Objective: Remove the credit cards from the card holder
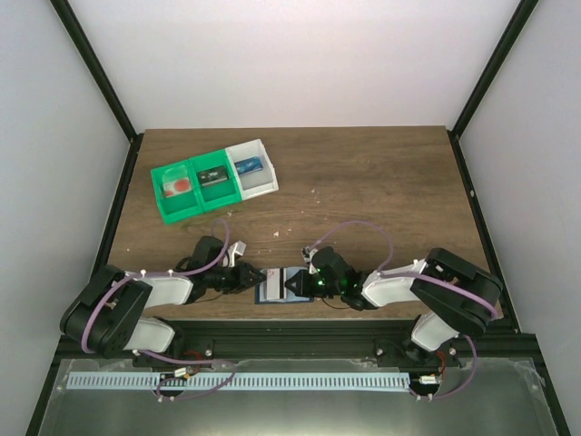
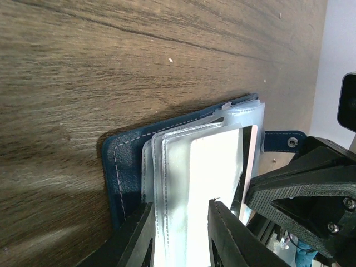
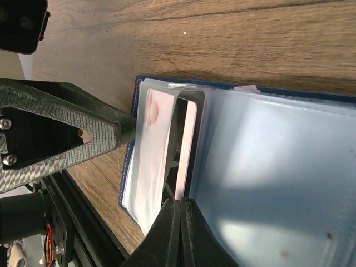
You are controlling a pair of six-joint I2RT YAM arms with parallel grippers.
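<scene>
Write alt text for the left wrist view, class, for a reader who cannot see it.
An open blue card holder lies on a wooden table, its clear sleeves holding a pale credit card. The left end effector straddles the sleeves from the bottom of the frame, while the right end effector points at the card's edge from the right.

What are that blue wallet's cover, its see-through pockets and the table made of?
Wallet cover: probably leather or imitation leather, matte dark blue, with pale stitching along the edge. Pockets: soft clear plastic, glossy, with pressed seams. Table: wood or wood-look laminate, with visible grain.
</scene>
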